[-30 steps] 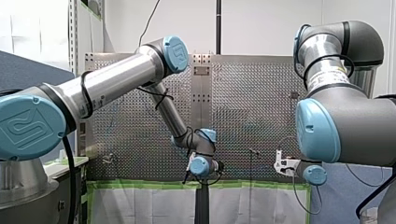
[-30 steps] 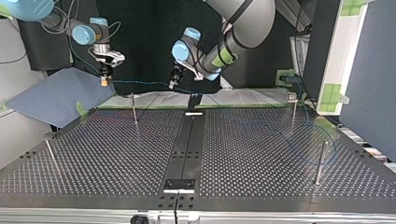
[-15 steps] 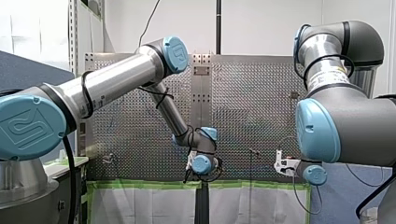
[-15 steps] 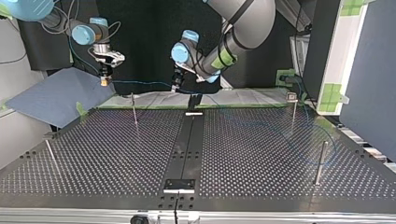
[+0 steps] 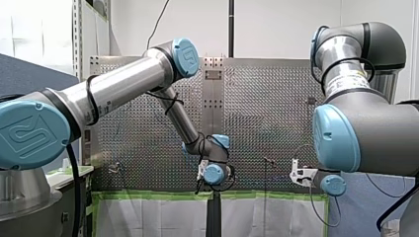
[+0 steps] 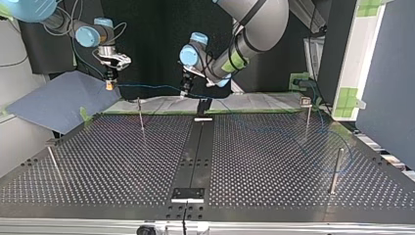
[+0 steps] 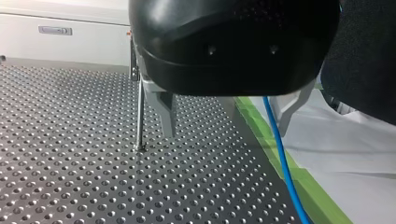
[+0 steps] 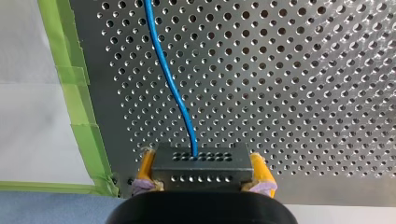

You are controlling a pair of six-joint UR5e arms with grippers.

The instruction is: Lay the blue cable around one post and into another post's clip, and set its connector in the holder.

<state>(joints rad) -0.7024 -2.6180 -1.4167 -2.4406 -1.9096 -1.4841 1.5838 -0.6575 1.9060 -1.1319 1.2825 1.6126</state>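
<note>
Our right gripper (image 8: 201,159) pinches the connector (image 8: 201,171), a dark grey block with rows of small holes, between its yellow pads (image 8: 261,173), one pad on each side. The blue cable (image 8: 173,88) leaves the connector's face turned away from the gripper. It runs ahead over the perforated table (image 8: 303,93), near the strip of green tape (image 8: 79,116) along the table's edge. In the top view this gripper hangs at the left, above the table's far edge and beside a blue-grey cloth (image 6: 58,100). From there the cable spans the air to our left gripper (image 7: 226,119) near the middle. The left gripper's metal fingers (image 7: 166,109) are spread apart and pinch nothing. The cable passes between them, just beside one finger; we cannot tell whether it touches. The fingertips hang above the table by the green tape. A thin metal post (image 7: 139,116) stands upright ahead of this gripper. At the top view's right, faint blue arcs of cable lie on the table near two further posts (image 6: 336,169); we cannot tell whether they go around either.
</note>
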